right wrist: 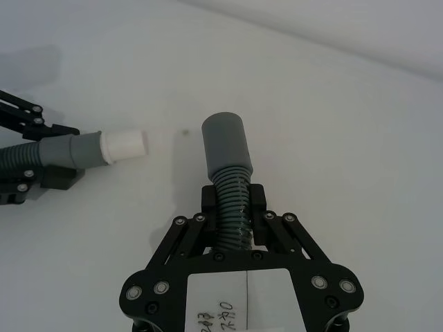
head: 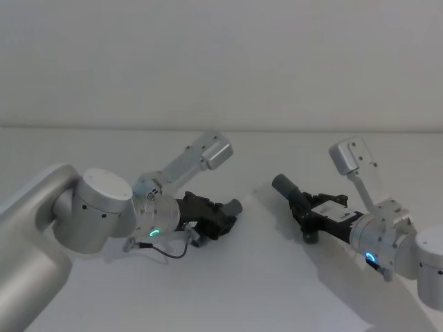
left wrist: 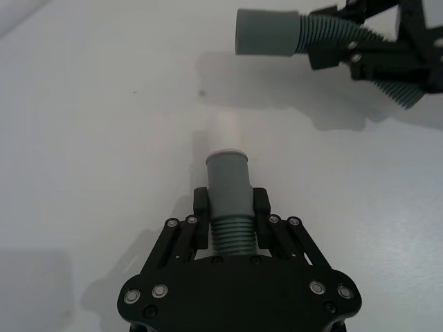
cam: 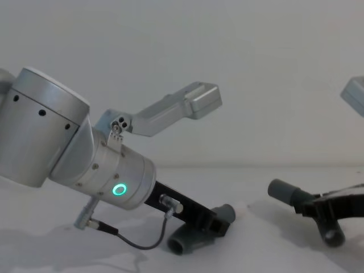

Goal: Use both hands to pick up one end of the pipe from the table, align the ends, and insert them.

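Two dark grey ribbed pipe pieces are each held over the white table [head: 256, 277]. My left gripper [head: 223, 216] [left wrist: 230, 204] [cam: 211, 225] is shut on the smooth cuff of one piece [left wrist: 229, 181], which carries a narrower white insert [right wrist: 124, 145]. To its right, my right gripper [head: 304, 207] [right wrist: 232, 200] [cam: 318, 208] is shut on the other piece [right wrist: 225, 142], whose plain grey cuff [head: 283, 184] [left wrist: 267, 32] [cam: 281, 190] points up and toward the left gripper. The two ends are apart with a gap of bare table between them, and they are not in line.
The table's far edge [head: 277, 128] meets a plain pale wall. A thin black cable [head: 169, 254] loops under the left wrist near the table. Both wrist camera brackets [head: 208, 153] [head: 351, 158] stick up above the grippers.
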Controlling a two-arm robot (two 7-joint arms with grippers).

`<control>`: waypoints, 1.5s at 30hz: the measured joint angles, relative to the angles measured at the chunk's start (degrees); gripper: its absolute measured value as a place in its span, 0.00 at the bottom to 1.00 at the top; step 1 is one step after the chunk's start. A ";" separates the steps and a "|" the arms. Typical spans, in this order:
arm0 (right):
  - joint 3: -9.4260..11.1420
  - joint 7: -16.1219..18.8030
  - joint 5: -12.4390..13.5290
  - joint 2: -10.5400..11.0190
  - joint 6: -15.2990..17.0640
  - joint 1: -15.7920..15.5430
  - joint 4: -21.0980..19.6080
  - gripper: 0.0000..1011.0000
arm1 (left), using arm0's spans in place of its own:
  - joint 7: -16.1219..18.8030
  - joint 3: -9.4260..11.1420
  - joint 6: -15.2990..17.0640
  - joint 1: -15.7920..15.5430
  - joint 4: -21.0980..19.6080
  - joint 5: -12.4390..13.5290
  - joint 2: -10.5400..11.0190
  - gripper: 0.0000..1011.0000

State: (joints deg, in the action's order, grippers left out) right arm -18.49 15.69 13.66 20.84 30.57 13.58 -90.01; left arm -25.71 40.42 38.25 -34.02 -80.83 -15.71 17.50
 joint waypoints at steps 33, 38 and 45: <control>-1.71 17.58 -0.87 14.05 -14.34 1.00 -3.27 0.26 | -13.45 1.33 -16.36 -3.91 -5.11 2.66 9.46 0.36; -1.84 20.94 0.12 16.26 -16.56 0.97 -3.27 0.26 | -16.13 1.82 -18.13 -4.94 -4.88 2.43 10.77 0.36; -2.01 23.64 1.15 18.00 -18.32 1.08 -3.35 0.26 | -19.04 2.60 -20.10 -6.16 -4.22 2.15 11.90 0.36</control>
State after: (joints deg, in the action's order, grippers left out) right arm -20.50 39.33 14.81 38.84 12.26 14.66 -93.36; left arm -44.76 43.02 18.15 -40.18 -85.04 -13.57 29.40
